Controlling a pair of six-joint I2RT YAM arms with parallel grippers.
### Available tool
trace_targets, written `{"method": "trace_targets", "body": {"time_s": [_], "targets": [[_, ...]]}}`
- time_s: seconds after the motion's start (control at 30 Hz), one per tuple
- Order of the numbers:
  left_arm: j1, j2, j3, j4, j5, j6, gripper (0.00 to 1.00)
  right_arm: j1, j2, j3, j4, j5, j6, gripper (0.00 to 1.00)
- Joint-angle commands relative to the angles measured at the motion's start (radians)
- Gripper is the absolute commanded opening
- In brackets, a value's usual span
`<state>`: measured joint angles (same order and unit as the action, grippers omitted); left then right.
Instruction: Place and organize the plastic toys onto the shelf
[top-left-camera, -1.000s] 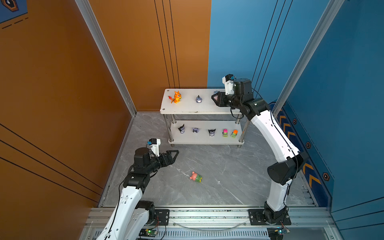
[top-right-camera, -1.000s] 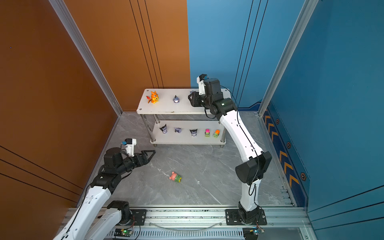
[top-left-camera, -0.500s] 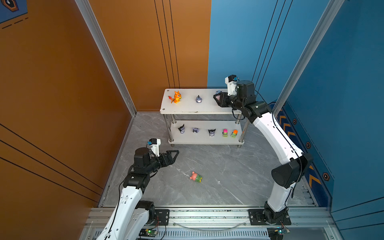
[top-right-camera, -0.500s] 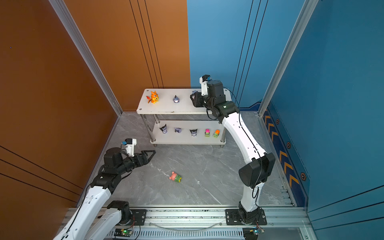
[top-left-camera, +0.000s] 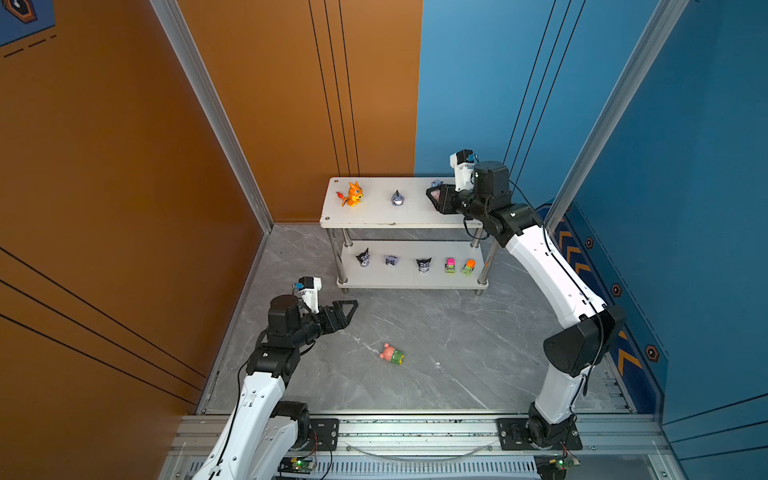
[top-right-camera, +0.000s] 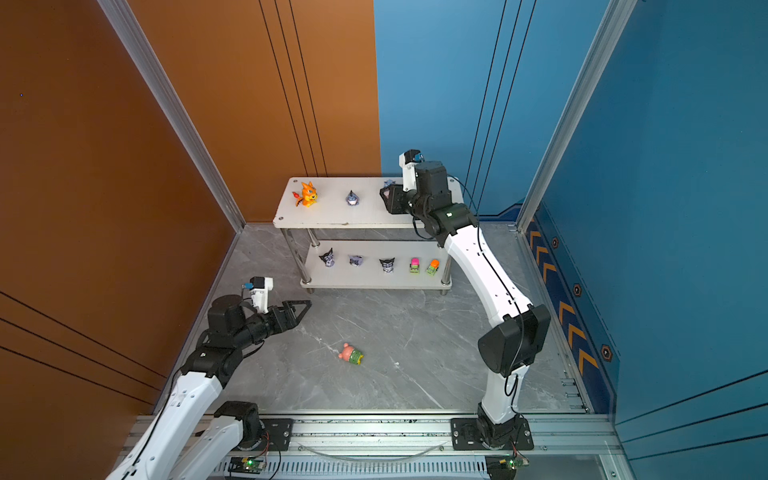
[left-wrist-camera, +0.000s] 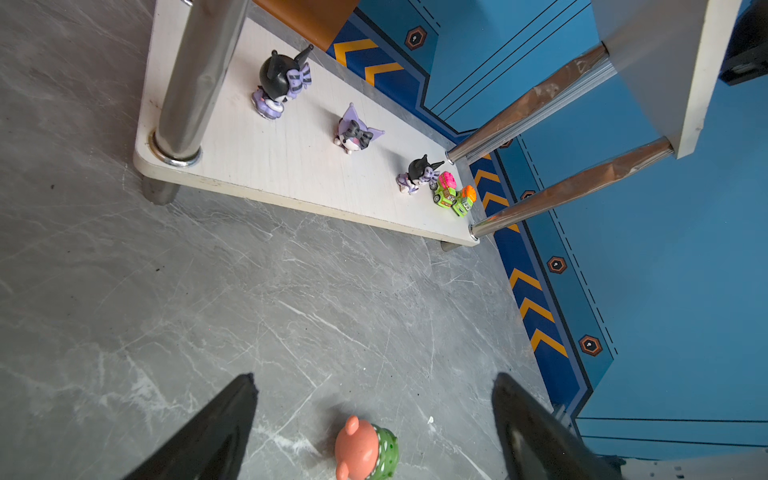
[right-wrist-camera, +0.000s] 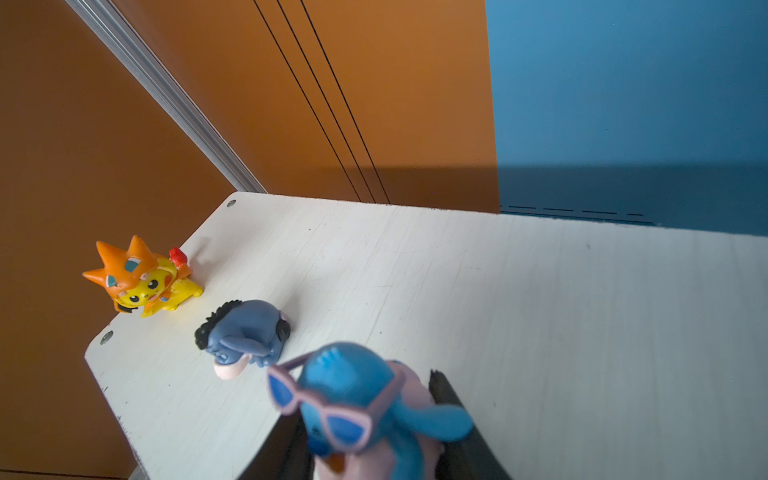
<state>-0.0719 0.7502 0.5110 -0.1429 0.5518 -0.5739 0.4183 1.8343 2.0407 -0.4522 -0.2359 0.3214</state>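
- Grey marble floor (top-left-camera: 436, 332), white two-tier shelf (top-left-camera: 374, 216) at its far edge.
- Left gripper (left-wrist-camera: 374, 378) spread wide; pink bear (left-wrist-camera: 361, 449) lies on the floor below the fingertips, well clear of them.
- Right gripper (top-left-camera: 433, 195) clamps the blue creature (right-wrist-camera: 349, 395) over the shelf's top board, near the grey-blue donkey (right-wrist-camera: 245, 332).

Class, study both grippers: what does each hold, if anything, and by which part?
Right gripper: shut on the blue plastic creature with pink sunglasses, gripped at its lower body. Left gripper: open, holding nothing.
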Motion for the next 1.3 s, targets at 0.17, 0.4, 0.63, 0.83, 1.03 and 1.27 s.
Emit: {"method": "trace_targets", "body": {"time_s": [0.17, 0.4, 0.63, 0.83, 1.03, 1.27], "targets": [[0.012, 0.002, 0.011, 0.018, 0.026, -0.002, 0.90, -0.003, 0.037, 0.021, -0.094, -0.019, -0.034, 0.44], [0.012, 0.001, 0.011, 0.018, 0.027, -0.003, 0.90, 0.001, 0.032, 0.021, -0.098, -0.014, -0.038, 0.55], [0.012, 0.000, 0.011, 0.019, 0.027, -0.001, 0.90, 0.002, 0.021, 0.021, -0.108, -0.009, -0.045, 0.63], [0.012, 0.000, 0.012, 0.019, 0.028, -0.002, 0.90, 0.004, -0.004, 0.018, -0.135, 0.023, -0.059, 0.68], [0.012, 0.000, 0.012, 0.019, 0.028, -0.005, 0.90, 0.005, -0.035, 0.016, -0.160, 0.053, -0.074, 0.70], [0.011, -0.003, 0.012, 0.015, 0.030, -0.003, 0.90, 0.009, -0.065, 0.016, -0.182, 0.029, -0.085, 0.73]]}}
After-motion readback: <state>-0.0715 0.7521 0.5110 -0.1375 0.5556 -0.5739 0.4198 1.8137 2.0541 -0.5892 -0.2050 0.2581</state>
